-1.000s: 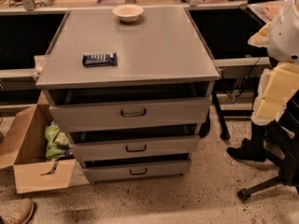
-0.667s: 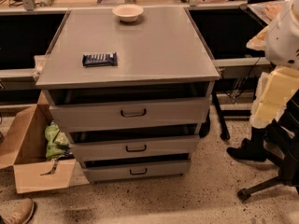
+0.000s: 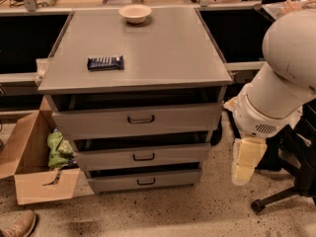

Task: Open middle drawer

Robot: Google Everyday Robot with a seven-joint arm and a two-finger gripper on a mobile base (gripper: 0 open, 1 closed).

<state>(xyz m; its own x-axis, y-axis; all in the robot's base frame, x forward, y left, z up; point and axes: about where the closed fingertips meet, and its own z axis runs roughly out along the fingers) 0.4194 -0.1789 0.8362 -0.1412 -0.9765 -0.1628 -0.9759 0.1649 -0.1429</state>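
Observation:
The grey cabinet (image 3: 138, 48) has three drawers stacked in its front. The middle drawer (image 3: 182, 154) is grey with a small dark loop handle (image 3: 143, 157) at its centre, and it stands slightly ajar with a dark gap above it. The taller top drawer (image 3: 98, 122) and the short bottom drawer (image 3: 113, 181) sit above and below it. My gripper (image 3: 243, 174) hangs down from the white arm (image 3: 281, 78) to the right of the cabinet, level with the lower drawers and apart from them.
A bowl (image 3: 135, 13) and a dark snack bar (image 3: 105, 62) lie on the cabinet top. An open cardboard box (image 3: 29, 181) with a green bag (image 3: 58, 149) stands at the left. A black chair base (image 3: 281, 196) is at the right. A shoe (image 3: 19, 225) is at the bottom left.
My arm has swung further into view at the right, and the gripper has come down and leftward toward the cabinet's side. The drawers have not moved.

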